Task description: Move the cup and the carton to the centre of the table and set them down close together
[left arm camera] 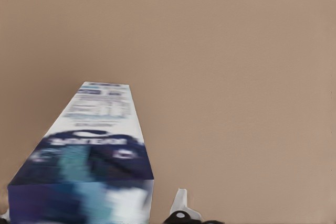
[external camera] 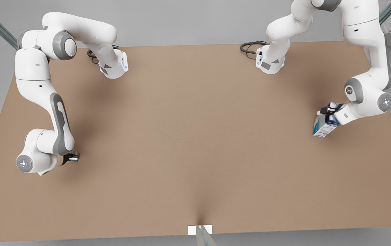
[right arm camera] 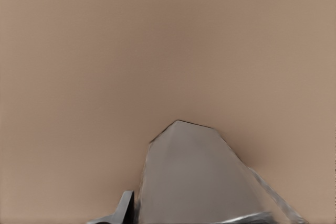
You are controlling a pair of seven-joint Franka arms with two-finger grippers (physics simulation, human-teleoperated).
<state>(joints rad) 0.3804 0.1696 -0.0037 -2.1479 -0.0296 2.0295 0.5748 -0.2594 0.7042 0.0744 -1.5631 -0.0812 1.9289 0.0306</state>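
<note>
Left gripper (external camera: 330, 112) clamped on carton (external camera: 323, 125), tilted above table (external camera: 195, 136); may slip. Right gripper (external camera: 73, 158) clamped on cup (right arm camera: 202, 177); collision risk at centre

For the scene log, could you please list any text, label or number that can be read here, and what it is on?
Nothing can be read.
Carton, held in the left gripper: printed lettering on its white face and dark band, too blurred to read.
Cup, at the right gripper: no markings.
Table: no text.

One carton (external camera: 324, 124), one cup (right arm camera: 199, 182), two arms, one table (external camera: 195, 136).
</note>
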